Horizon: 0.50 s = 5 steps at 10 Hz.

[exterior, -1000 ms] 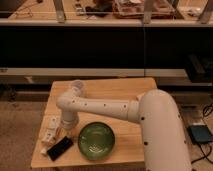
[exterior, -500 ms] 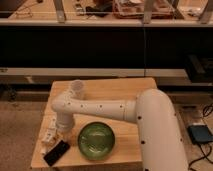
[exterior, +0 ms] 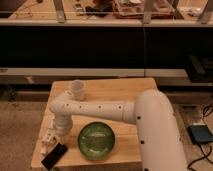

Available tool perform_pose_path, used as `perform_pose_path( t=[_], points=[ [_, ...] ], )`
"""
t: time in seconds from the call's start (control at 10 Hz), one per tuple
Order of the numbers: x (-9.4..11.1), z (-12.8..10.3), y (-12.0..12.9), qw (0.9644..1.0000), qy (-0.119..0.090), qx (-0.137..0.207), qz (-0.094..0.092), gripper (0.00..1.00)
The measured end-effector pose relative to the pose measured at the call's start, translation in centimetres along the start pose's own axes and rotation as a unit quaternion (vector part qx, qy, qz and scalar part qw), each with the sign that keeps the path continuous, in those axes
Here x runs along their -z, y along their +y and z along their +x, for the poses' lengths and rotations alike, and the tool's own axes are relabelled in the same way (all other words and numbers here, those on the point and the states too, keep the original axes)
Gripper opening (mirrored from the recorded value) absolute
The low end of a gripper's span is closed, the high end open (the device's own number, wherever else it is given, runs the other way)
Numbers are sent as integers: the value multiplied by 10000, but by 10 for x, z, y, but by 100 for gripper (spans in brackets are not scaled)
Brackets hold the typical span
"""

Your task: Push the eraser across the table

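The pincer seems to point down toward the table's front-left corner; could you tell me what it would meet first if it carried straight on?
Most likely the eraser, lying just below the pincer on the table. The white segmented object sits beside that line; depth is hard to judge.

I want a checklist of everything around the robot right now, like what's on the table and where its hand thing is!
Surface: light wooden table, plank strips visible.
Job's things: black eraser lies flat at the front left corner of the table.
Clutter: green bowl at the front edge, right of the eraser; white cup upright near the back; white segmented object at the left edge, behind the eraser.
Grippers: tool low over the front left, just behind the eraser.
Cables: dark cable on the floor by a blue box, right.
Surroundings: dark shelving behind the table.
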Motion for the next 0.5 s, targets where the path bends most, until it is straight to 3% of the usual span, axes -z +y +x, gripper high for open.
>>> perform_pose_path(
  t=[0.5],
  points=[
    [-3, -1, -3, 9999, -86, 57, 64, 5]
  ],
)
